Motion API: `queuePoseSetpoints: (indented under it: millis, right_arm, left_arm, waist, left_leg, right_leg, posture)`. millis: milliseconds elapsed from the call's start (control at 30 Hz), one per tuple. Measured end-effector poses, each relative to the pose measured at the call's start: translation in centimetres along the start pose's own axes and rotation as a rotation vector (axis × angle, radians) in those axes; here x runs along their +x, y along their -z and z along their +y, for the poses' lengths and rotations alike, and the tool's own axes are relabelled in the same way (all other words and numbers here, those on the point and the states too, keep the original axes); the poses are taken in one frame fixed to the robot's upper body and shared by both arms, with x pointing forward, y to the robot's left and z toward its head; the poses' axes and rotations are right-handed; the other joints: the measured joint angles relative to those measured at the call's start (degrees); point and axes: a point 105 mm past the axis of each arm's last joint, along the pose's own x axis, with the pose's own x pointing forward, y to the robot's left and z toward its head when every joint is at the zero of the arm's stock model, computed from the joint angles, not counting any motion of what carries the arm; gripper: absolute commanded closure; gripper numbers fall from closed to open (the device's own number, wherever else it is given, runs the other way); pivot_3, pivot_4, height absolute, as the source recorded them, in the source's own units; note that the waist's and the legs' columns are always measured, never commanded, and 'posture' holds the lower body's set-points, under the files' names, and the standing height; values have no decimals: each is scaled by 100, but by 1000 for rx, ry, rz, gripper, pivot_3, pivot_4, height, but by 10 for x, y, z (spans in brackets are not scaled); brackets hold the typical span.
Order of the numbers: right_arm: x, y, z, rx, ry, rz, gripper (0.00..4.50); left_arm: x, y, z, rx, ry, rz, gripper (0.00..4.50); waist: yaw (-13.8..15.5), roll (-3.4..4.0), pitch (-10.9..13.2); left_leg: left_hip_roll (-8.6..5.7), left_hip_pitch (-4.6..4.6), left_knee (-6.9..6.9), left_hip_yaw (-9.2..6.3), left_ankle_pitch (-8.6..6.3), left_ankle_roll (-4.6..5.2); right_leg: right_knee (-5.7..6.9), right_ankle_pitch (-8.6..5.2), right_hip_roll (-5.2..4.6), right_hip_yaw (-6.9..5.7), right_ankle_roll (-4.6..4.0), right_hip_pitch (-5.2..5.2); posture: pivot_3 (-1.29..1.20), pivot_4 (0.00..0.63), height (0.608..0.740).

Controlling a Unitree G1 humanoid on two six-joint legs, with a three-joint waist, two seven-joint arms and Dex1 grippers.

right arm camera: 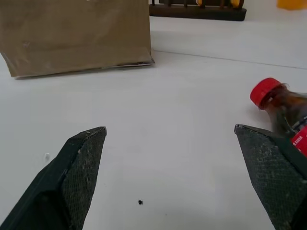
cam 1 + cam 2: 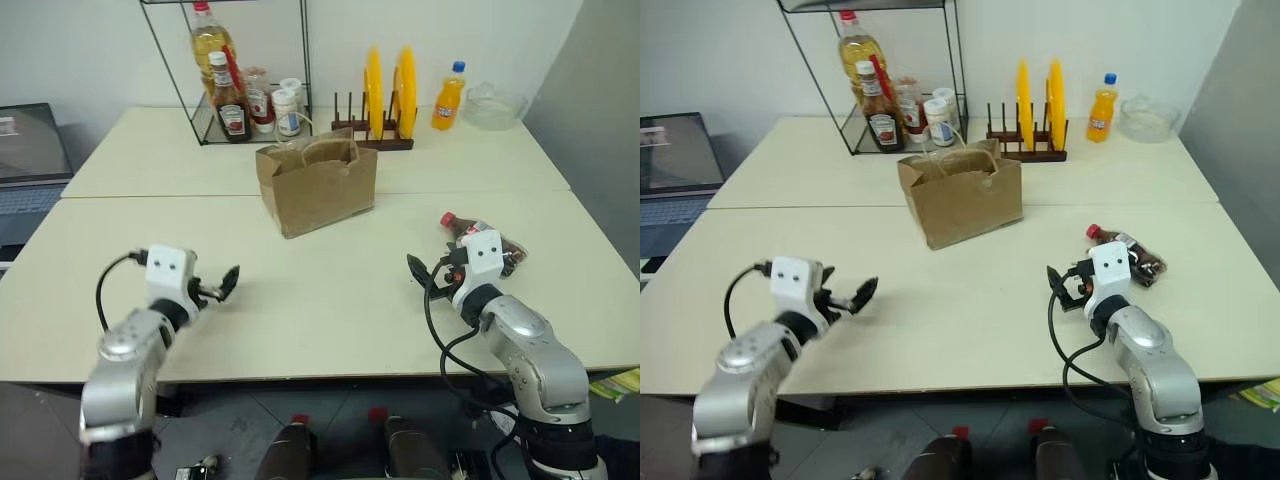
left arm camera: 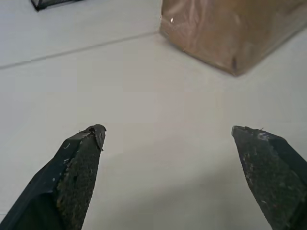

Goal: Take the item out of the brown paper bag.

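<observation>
Pale, smooth tabletop point(image 2: 330, 300) lies under both grippers, left point(image 2: 222, 287) and right point(image 2: 428, 272), jaws spread wide, empty. Just beside the right one the bottle point(image 2: 1127, 252) lies on its side, glossy dark plastic, red cap, already out. Best to back away without nudging it. Beyond, the creased kraft bag point(image 2: 318, 183) stands upright.

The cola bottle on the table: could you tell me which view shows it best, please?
The right eye view: the cola bottle lies on its side beyond the right gripper, nearly whole. The left eye view has the wrist covering more of it. The right wrist view catches its red cap and neck.
</observation>
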Motion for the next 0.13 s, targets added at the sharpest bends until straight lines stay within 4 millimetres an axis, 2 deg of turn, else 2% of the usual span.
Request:
queuePoseSetpoints:
  millis: [133]
  right_arm:
    - [-3, 16, 6, 6, 39, 33, 0]
  left_arm:
    - [-8, 32, -36, -47, 20, 77, 10]
  waist:
    - [32, 0, -5]
  left_leg:
    - [3, 23, -2, -1, 0, 0]
  right_leg:
    - [-30, 0, 6, -16, 1, 43]
  posture:
    - [0, 150, 740]
